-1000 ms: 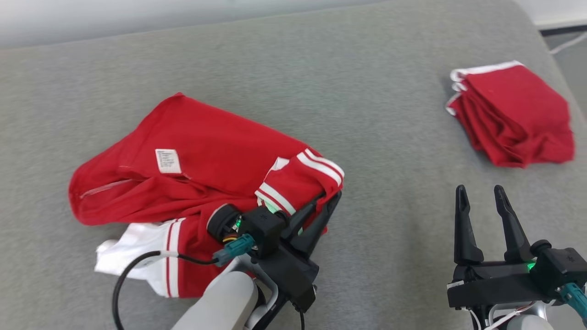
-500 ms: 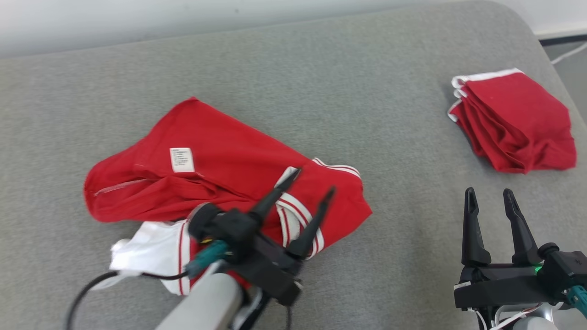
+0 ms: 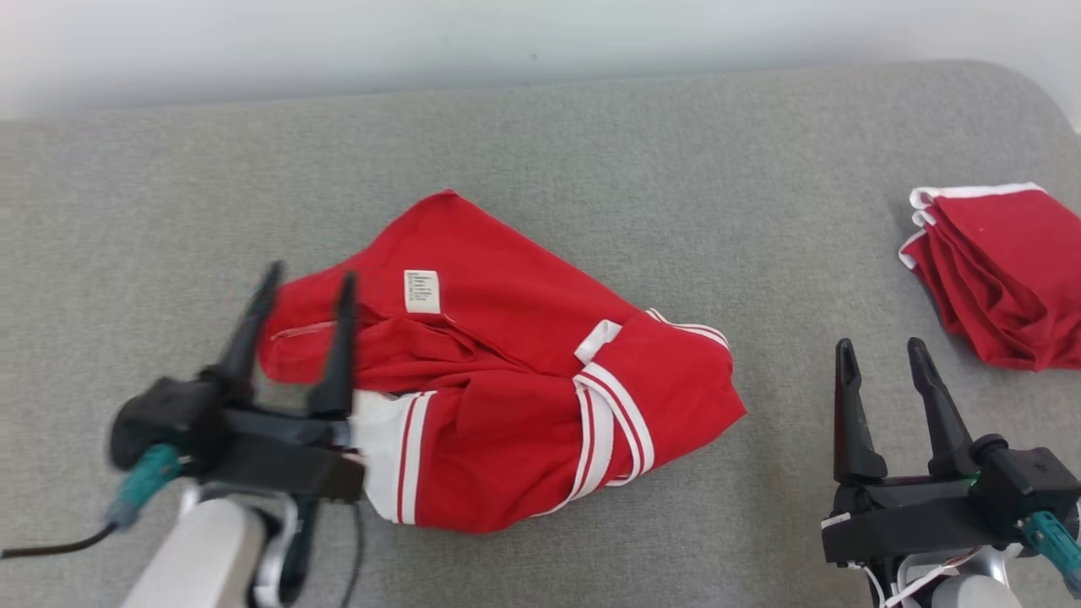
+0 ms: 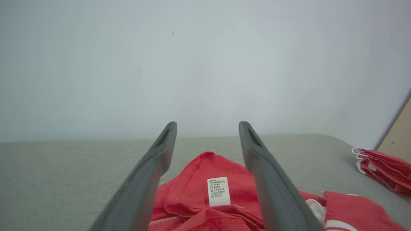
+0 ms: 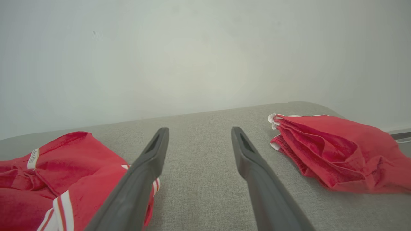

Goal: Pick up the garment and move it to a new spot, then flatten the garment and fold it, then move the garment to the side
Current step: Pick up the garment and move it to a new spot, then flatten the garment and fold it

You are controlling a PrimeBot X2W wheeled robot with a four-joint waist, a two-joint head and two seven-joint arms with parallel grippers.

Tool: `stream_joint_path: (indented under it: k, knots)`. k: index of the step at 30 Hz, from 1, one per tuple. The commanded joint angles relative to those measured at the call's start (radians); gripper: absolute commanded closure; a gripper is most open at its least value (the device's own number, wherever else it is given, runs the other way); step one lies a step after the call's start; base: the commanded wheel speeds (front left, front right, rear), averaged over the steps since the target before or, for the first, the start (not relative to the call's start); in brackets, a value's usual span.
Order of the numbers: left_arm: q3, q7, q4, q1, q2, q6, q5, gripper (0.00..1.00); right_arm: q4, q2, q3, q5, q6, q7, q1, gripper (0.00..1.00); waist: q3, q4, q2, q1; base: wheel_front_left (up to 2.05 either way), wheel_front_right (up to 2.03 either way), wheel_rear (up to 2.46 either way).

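Head view, left to right: the left gripper (image 3: pixel 310 274) stands released, fingers spread with nothing between them, at the left edge of the garment (image 3: pixel 507 405). The garment is a crumpled red piece with white stripes and a white label (image 3: pixel 421 290) facing up, and it lies unfolded on the grey padded surface (image 3: pixel 591 152). The right gripper (image 3: pixel 880 346) is well to the right of the garment, likewise released and empty, and a folded stack of red cloth (image 3: pixel 1005 279) with white trim lies further right, well apart from the garment.
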Motion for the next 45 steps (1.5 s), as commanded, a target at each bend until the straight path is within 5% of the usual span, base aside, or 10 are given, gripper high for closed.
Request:
stream_joint_path:
  k: [1, 14, 27, 45]
  knots:
    - [0.038, -0.008, -0.003, 0.04, 0.022, 0.012, 0.001, 0.0, 0.002, 0.0, 0.007, -0.008, -0.001, 0.005, -0.001, 0.0, -0.024, 0.022, -0.0001, 0.0, 0.0, 0.0, 0.0]
    - [0.149, -0.01, -0.047, 0.203, 0.082, 0.014, 0.075, 0.0, 0.011, -0.008, 0.041, -0.029, -0.001, 0.025, 0.044, 0.0, -0.091, 0.048, -0.0001, 0.0, 0.0, 0.0, 0.0]
    - [0.125, 0.007, -0.043, 0.344, 0.09, 0.046, 0.1, 0.0, -0.03, -0.019, 0.053, -0.041, -0.001, 0.067, 0.145, 0.0, -0.163, 0.053, -0.0001, 0.0, 0.0, 0.0, 0.0]
    - [0.101, 0.016, -0.043, 0.319, 0.088, 0.061, 0.114, 0.0, -0.062, -0.028, 0.043, -0.037, -0.001, 0.102, 0.164, 0.0, -0.159, 0.071, -0.0001, 0.0, 0.0, 0.0, 0.0]
